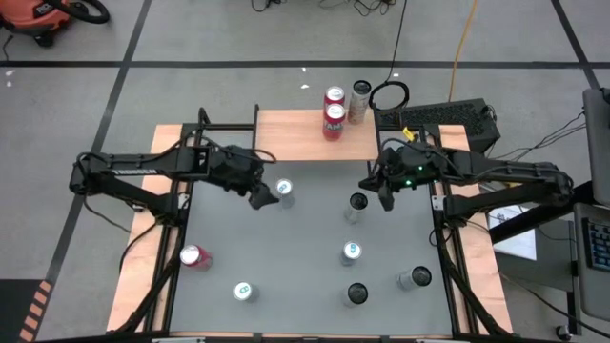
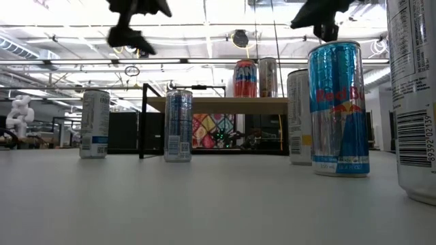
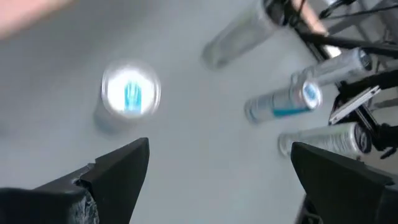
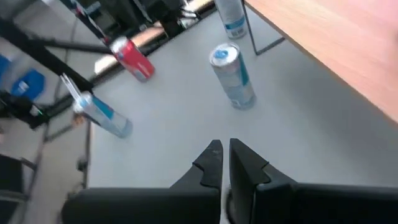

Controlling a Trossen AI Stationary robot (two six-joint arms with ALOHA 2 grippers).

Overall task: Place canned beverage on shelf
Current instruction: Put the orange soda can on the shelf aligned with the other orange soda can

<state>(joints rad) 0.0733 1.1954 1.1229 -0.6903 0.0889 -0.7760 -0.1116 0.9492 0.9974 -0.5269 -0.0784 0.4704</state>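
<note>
The shelf (image 1: pixel 295 136) stands at the table's far edge, its wooden top bearing two red cans (image 1: pixel 334 108) and a silver can (image 1: pixel 359 97); in the low view the shelf (image 2: pixel 204 103) shows behind the cans. My left gripper (image 1: pixel 268 199) hovers open just left of a blue-topped can (image 1: pixel 283 191) standing on the grey table. In the left wrist view that can (image 3: pixel 130 94) lies ahead of the gripper (image 3: pixel 219 169), off toward one finger, with nothing between the fingers. My right gripper (image 1: pixel 386 197) hangs shut and empty beside a dark-topped can (image 1: pixel 357 203).
More cans stand at the table's middle and front: a blue-topped one (image 1: pixel 351 252), a dark-topped one (image 1: pixel 356 293) and a green-topped one (image 1: pixel 244 291). A red can (image 1: pixel 193 256) stands at the left, a silver can (image 1: pixel 413 278) at the right. Black rails edge both sides.
</note>
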